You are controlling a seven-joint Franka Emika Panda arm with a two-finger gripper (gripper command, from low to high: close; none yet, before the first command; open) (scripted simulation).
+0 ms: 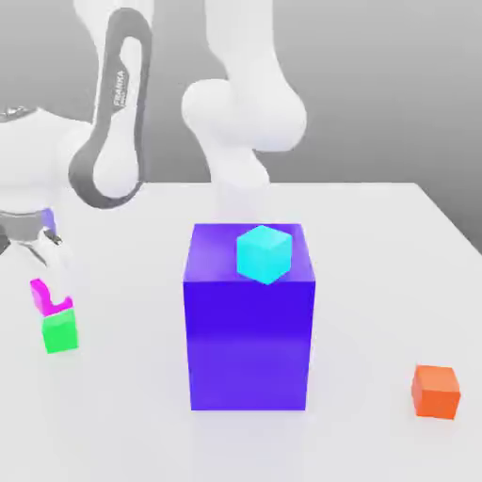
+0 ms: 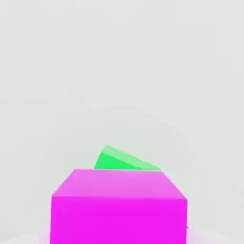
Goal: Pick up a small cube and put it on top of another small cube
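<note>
Claw, two-finger, white (image 1: 45, 268): exterior view, far left of the white table (image 1: 377, 282). Fingers reach down around the small bright magenta cube (image 1: 47, 297). How far apart they stand, and whether they grip the cube or have let go, cannot be told.
Magenta cube: sits on top of the small bright green cube (image 1: 59, 332), offset toward the exterior view's left, so part overhangs.
Other stock, exterior view: large blue-purple block (image 1: 249, 325) mid-table, cyan cube (image 1: 264, 253) on its top; small orange cube (image 1: 436, 392) well apart at right.
Hand view: magenta cube (image 2: 119, 209) close in front, a corner of the green cube (image 2: 121, 161) showing behind it.
Handling note: judged at the release stage. Part the fingers evenly and lift straight up, without dragging the offset magenta cube off its perch.
</note>
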